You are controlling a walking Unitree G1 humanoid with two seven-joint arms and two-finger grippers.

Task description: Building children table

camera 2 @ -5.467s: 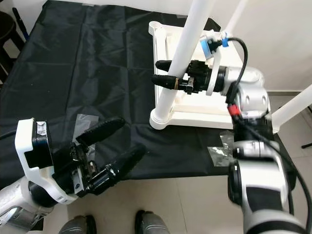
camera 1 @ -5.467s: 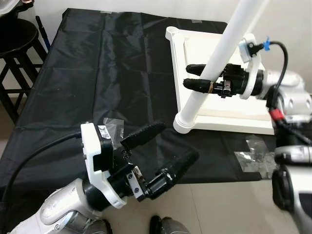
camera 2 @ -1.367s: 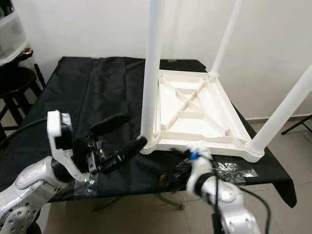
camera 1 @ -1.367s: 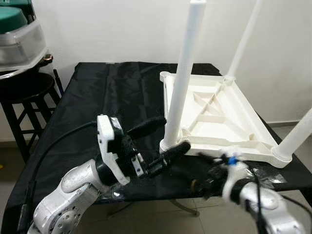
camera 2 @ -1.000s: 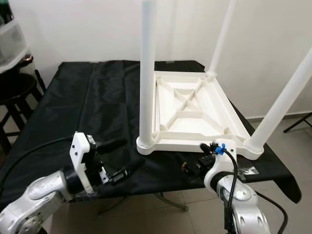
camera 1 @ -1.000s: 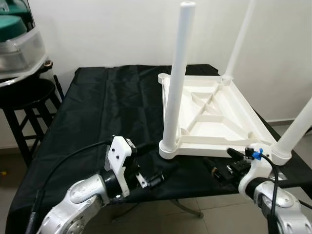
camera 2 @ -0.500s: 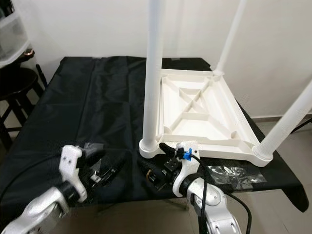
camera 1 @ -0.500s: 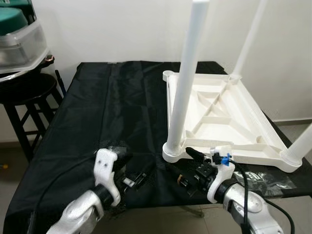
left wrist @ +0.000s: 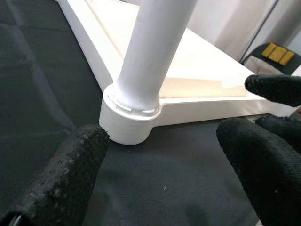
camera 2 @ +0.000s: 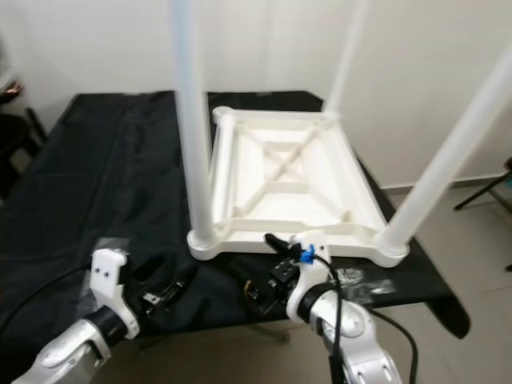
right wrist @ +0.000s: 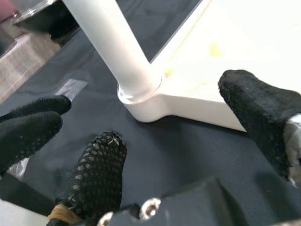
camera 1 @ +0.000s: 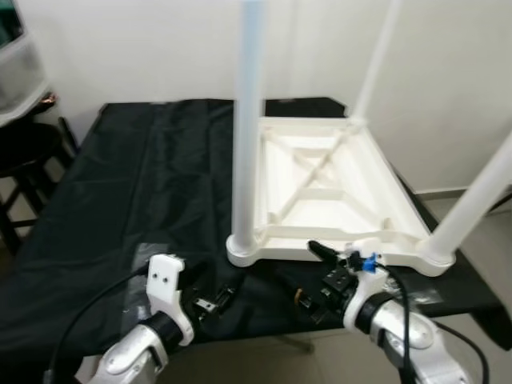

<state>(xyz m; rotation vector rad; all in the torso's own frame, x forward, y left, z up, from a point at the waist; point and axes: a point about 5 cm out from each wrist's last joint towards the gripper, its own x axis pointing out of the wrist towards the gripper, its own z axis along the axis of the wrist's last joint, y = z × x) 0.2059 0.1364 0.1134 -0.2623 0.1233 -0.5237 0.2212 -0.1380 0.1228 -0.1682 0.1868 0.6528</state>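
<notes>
You are holding both claws spread wide at the front edge of the black table point(camera 1: 120, 200), pinching nothing. The left gripper point(camera 1: 210, 302) and right gripper point(camera 1: 314, 280) are sitting beside the near leg point(camera 1: 246, 144) of the upside-down white tabletop point(camera 1: 320, 184). Go slowly, and grab the tabletop low by its corners so it is not tipping.

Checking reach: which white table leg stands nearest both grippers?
The near-left leg, rising from the corner socket that the left gripper and right gripper flank.

White wall point(camera 1: 144, 48), beige tiled floor point(camera 2: 480, 240), dark stool point(camera 1: 24, 152).

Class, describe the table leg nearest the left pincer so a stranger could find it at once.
On the black cloth lies an upturned white tabletop with three legs standing up. The one meant is the leg at the near corner on the robot's left. Unlike the others, both the left pincer and right pincer sit open beside its foot.
</notes>
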